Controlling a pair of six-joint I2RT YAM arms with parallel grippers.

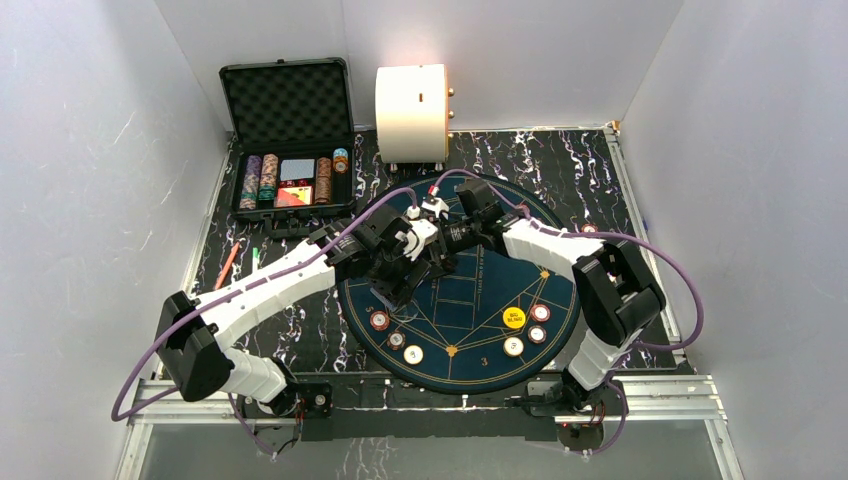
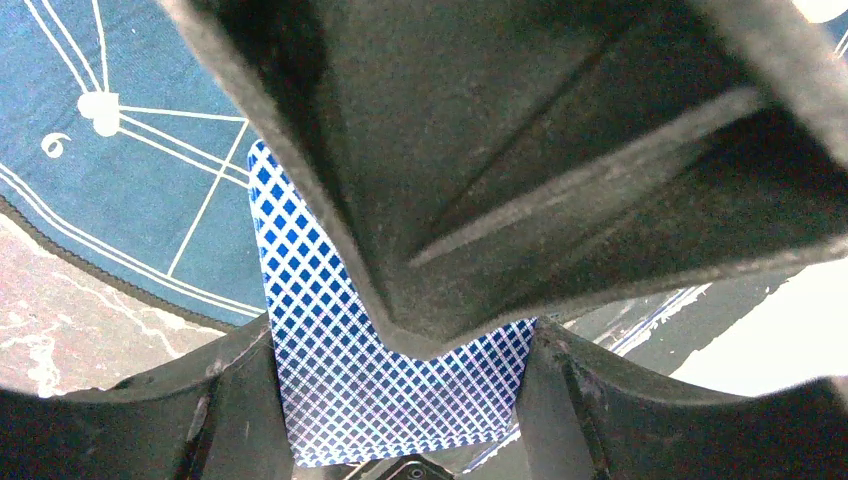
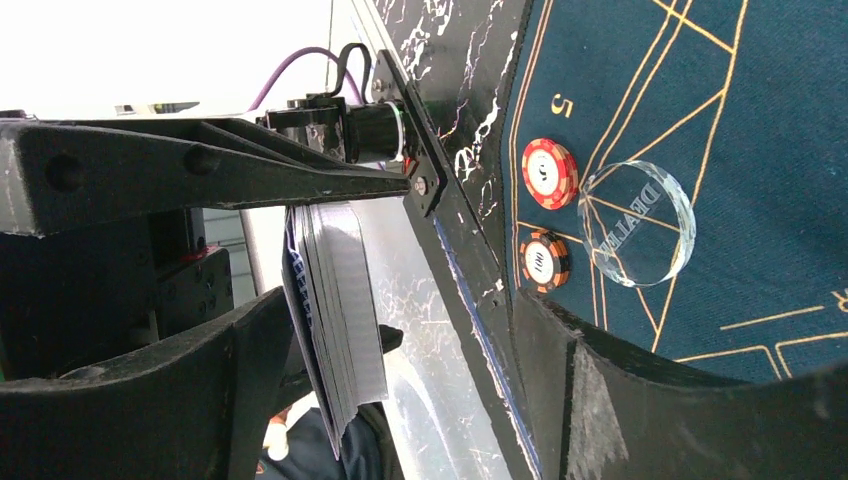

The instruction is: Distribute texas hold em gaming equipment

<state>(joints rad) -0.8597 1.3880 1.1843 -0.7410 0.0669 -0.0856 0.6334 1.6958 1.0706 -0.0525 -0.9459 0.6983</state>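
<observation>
Though obscure overhead, card deck (image 3: 335, 310) edge-on.

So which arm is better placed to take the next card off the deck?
Right, probably: the left gripper is shut on the card deck, while the right gripper stands open right at the deck.

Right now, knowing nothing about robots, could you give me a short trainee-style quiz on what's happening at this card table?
1. True or false: the left gripper is shut on a deck of blue-backed cards.
2. Where does the yellow button lie? A) on the blue mat; B) in the black case; C) on the cream cylinder.
3. What word is printed on the clear round disc?
Key: 1 true; 2 A; 3 DEALER.
</observation>
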